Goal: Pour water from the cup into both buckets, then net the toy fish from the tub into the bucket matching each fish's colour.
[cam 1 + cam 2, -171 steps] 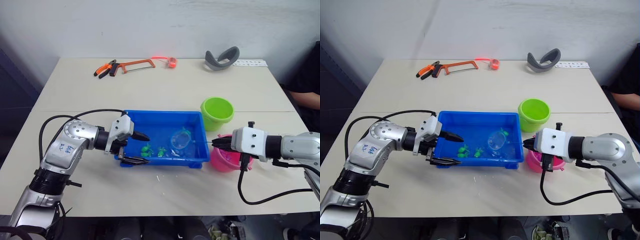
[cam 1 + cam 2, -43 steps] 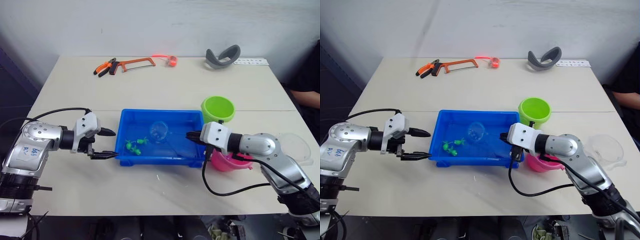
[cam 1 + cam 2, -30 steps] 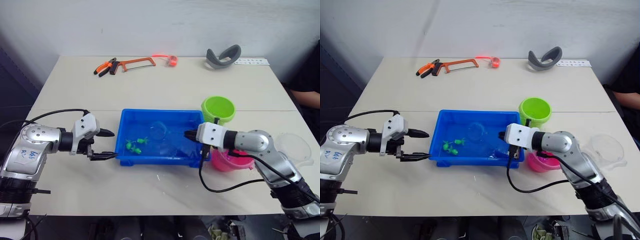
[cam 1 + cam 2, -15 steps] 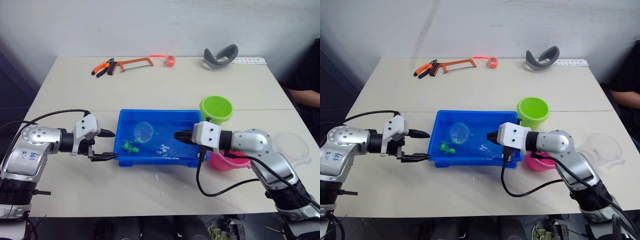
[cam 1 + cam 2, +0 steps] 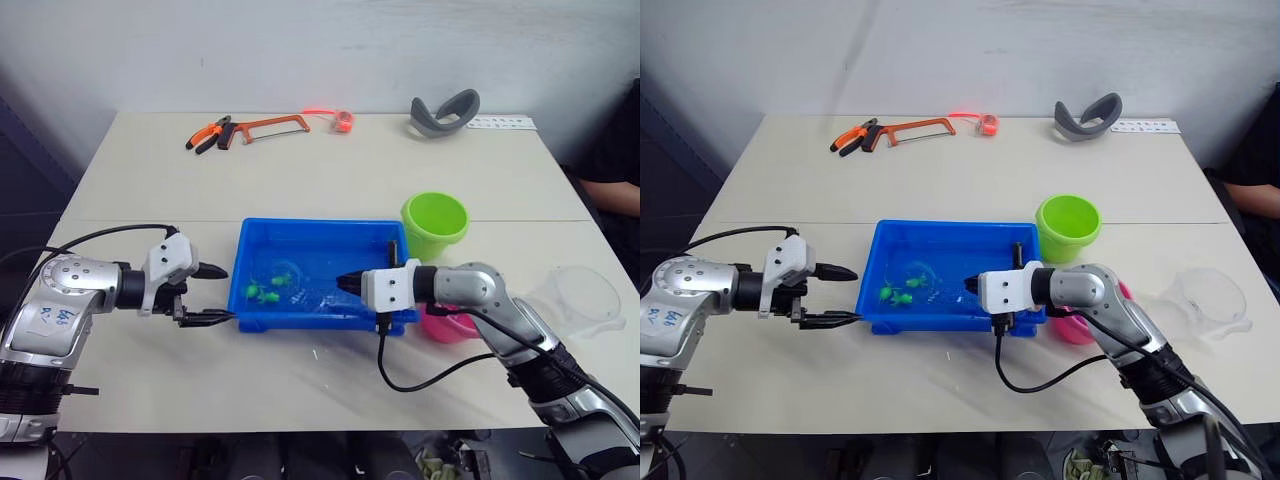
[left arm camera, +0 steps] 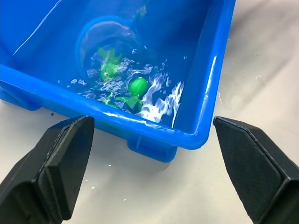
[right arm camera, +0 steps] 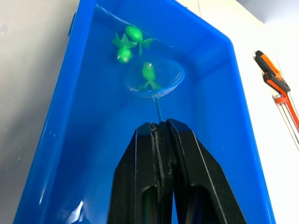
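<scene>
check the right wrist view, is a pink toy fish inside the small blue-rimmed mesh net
No, the fish inside the small blue-rimmed mesh net is green, not pink.

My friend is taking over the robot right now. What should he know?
Right gripper: shut on the net handle, hoop in the tub water with one green fish over the mesh.
Left gripper: open, empty, beside the tub's left end.
Two more green fish float near the hoop at the tub's left end.
Green bucket and pink bucket stand right of the tub; the cup sits further right.
Done: no pink fish visible in the tub.
Left: carry the green fish to the green bucket.
</scene>
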`<state>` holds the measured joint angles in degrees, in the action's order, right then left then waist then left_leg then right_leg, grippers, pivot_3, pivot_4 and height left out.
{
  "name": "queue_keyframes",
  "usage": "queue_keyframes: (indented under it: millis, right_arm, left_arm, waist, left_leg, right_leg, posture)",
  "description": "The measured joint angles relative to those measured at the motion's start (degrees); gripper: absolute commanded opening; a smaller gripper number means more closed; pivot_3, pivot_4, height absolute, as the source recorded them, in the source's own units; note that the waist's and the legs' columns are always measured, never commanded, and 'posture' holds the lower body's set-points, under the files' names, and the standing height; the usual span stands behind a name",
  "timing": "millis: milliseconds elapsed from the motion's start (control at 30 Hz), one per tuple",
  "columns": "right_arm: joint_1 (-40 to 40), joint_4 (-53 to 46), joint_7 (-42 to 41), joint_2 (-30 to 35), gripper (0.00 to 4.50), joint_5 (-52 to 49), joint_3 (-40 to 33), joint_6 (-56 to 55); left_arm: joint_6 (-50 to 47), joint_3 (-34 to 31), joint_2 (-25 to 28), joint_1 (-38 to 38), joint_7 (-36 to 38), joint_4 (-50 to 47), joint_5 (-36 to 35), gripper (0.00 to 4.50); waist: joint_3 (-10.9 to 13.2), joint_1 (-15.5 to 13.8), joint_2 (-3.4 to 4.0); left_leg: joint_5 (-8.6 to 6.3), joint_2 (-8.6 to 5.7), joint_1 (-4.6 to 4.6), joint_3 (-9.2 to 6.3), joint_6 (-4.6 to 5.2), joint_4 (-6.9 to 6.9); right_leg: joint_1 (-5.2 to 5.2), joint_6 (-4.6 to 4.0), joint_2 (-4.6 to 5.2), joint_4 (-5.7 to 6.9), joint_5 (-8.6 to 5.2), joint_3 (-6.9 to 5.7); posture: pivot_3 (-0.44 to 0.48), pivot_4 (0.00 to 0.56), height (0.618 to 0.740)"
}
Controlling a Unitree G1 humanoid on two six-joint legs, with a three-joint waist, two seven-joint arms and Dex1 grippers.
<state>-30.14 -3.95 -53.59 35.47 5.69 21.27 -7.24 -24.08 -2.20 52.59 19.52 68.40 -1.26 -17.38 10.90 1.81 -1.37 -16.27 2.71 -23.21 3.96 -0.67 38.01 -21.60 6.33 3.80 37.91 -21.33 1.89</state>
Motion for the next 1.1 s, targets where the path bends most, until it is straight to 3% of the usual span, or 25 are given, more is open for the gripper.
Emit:
queue_keyframes:
  millis: [267, 800, 1100]
  right_arm:
    - [2.0, -1.2, -2.5, -1.6, 0.00, -5.6, -1.3, 3.4]
    - [5.7, -12.1, -3.1, -1.8, 0.00, -20.9, -8.3, 28.1]
    - [8.6, -19.5, -1.9, 3.4, 0.00, -29.7, -17.2, 40.8]
  left_arm:
    - [0.0, 0.0, 0.0, 0.2, -0.1, 0.1, 0.0, 4.44]
    - [1.7, 0.7, 0.0, 3.1, 0.3, 4.2, 0.2, 4.44]
    - [-3.0, 0.6, -3.6, 7.6, 0.5, 4.2, -4.3, 4.44]
  waist:
    - [0.0, 0.0, 0.00]
    - [0.0, -0.1, 0.00]
    - [0.0, -0.3, -0.01]
  left_leg:
    - [0.00, 0.02, 0.00, -0.01, 0.00, 0.00]
    - [-0.04, 0.00, 0.00, -0.03, 0.06, -0.01]
    - [-0.06, -0.03, -0.03, -0.05, 0.09, 0.00]
  right_leg:
    - [0.01, 0.00, 0.01, 0.05, 0.00, -0.01]
    - [0.01, 0.00, 0.04, 0.00, 0.00, -0.03]
    - [0.04, 0.01, 0.10, 0.01, 0.00, -0.04]
  posture:
    - [0.000, 0.150, 0.740]
    - [0.000, 0.150, 0.740]
    - [0.000, 0.150, 0.740]
